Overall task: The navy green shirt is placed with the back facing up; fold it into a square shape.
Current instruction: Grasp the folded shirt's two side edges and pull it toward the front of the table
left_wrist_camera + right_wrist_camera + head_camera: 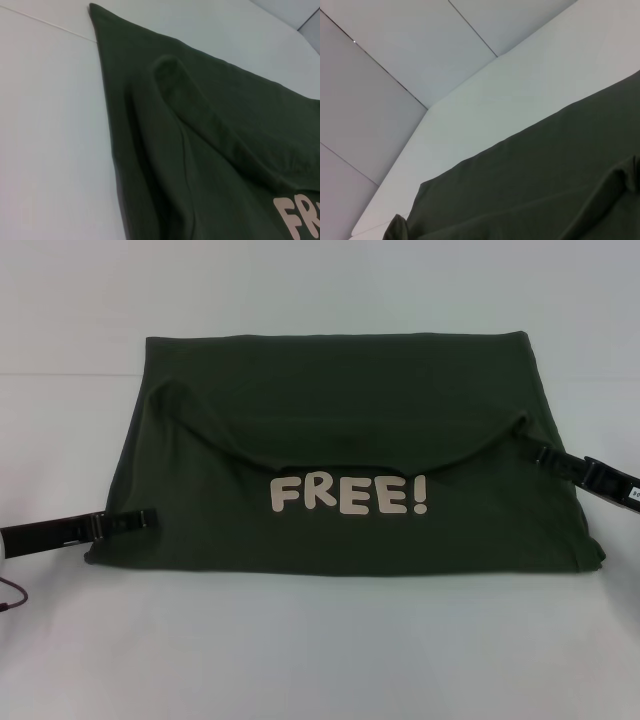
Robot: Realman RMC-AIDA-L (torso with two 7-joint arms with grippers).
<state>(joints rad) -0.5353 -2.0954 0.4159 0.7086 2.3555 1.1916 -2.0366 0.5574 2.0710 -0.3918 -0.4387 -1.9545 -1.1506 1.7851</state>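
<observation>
The dark green shirt [340, 540] lies flat across the table [320, 660], with cream "FREE!" lettering [350, 495] facing up near its front. A plain flap from the far side is folded toward me, and its edge [300, 455] sags in the middle just above the letters. My left gripper [150, 517] reaches in low from the left and overlaps the shirt's left edge near the front. My right gripper [527, 447] comes in from the right, its tip at the flap's right end. The left wrist view shows the flap's rounded left end [167, 70] lying on the cloth [210, 165]. The right wrist view shows plain cloth [535, 185].
White table surface [60, 440] surrounds the shirt on all sides. A red cable [10, 595] hangs by the left arm at the table's left edge. Grey wall panels [395, 45] stand behind the table's far edge [427, 111].
</observation>
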